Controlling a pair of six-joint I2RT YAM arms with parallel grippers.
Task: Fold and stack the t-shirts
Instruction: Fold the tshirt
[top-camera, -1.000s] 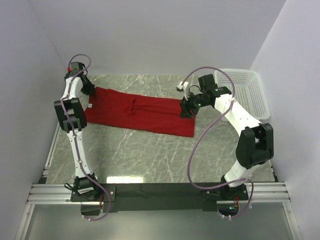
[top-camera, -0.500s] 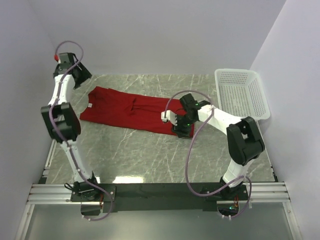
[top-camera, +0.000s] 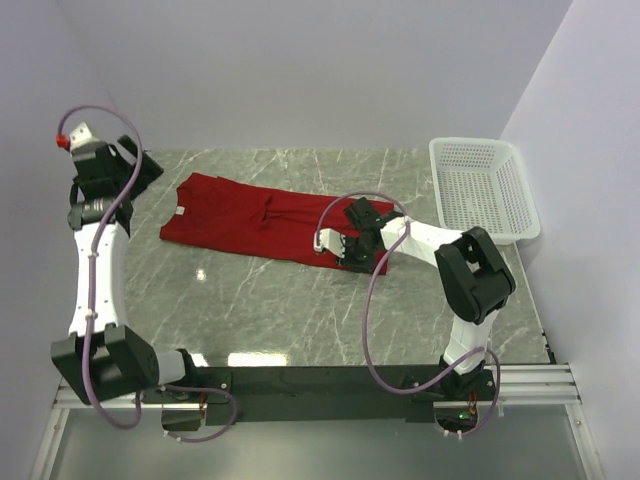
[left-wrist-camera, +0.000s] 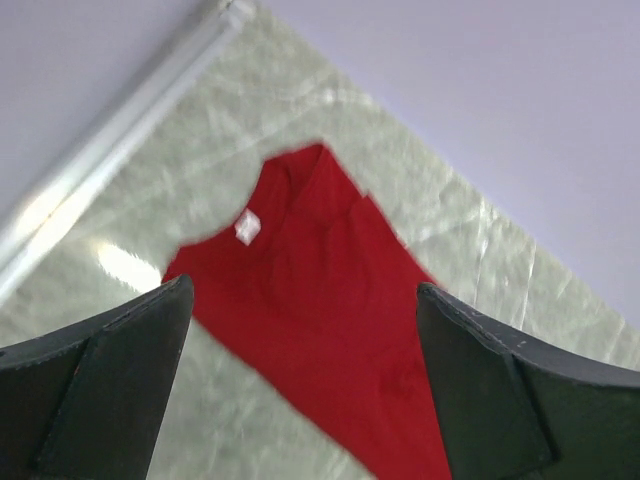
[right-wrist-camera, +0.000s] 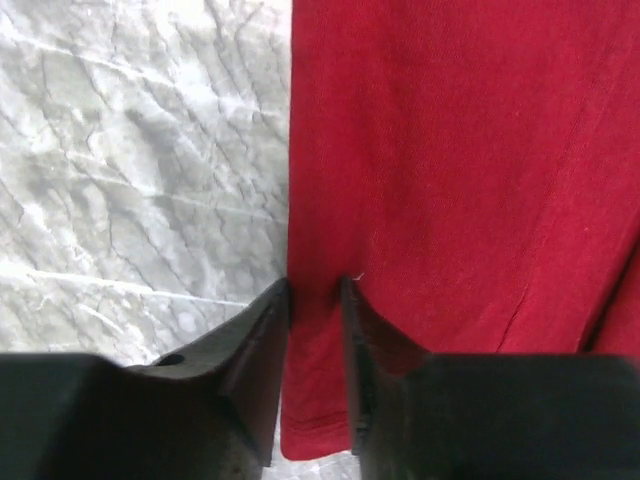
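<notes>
Right wrist view: right gripper pinched t-shirt edge, seemingly a thin bite; it risked slipping on lift. Left gripper stood wide open, empty.

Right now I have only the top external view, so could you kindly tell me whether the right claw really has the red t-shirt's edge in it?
Observer: The right wrist view shows the right claw set over an edge of the t-shirt, with a narrow strip of red cloth inside its nearly closed jaws. I cannot tell whether it is pinched tight.
Operator: Thank you. Is the left claw carrying any cloth?
Observer: No. In the left wrist view the left claw is wide open and empty, looking down on the shirt's collar end from above.
</notes>
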